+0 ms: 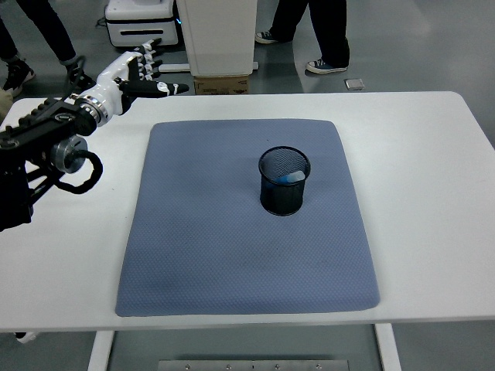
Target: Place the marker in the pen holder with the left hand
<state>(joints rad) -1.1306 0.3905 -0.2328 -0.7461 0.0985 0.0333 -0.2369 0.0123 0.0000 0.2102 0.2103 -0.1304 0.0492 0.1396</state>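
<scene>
Left hand (135,71): it is up over the far left corner of the table (433,154), fingers spread apart, holding nothing.
Mat (232,247): a big blue-grey mat lies flat in the middle of the table.
Pen holder (284,181): a black mesh cup stands upright on the mat, a bit right of the middle.
Marker (291,176): it is inside the pen holder, leaning on the right wall; only its light blue part shows.
People: legs and shoes (329,66) stand on the floor past the table.
</scene>
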